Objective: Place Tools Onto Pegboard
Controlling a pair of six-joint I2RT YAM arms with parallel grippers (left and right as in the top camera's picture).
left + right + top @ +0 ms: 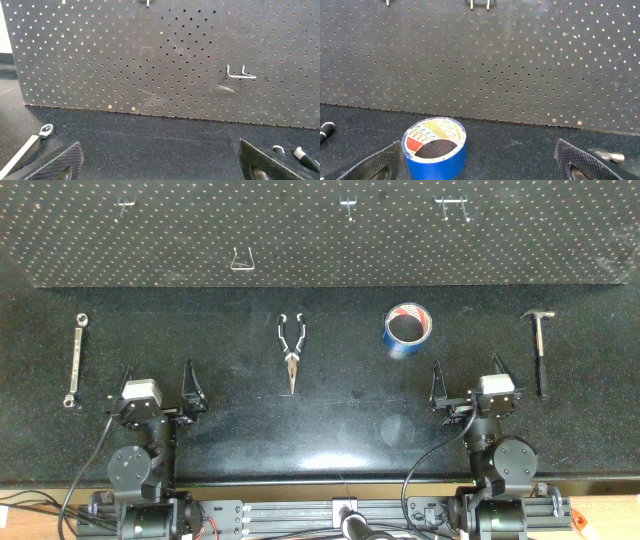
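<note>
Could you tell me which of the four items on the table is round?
The blue tape roll, a ring between the pliers and hammer; the wrench, pliers and hammer are elongated.

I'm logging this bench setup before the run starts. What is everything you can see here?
Pegboard: one, dark, along the back of the table.
Hooks: four, pale wire, on the pegboard; three near its top, one lower down.
Wrench: one, silver, far left of the table.
Pliers: one, silver and black, middle of the table.
Tape roll: one, blue, right of the pliers.
Hammer: one, silver head and black handle, far right.
Table: one, black top, under all the tools.
Left end effector: one, black, open, between the wrench and pliers.
Right end effector: one, black, open, between the tape roll and hammer.
</note>
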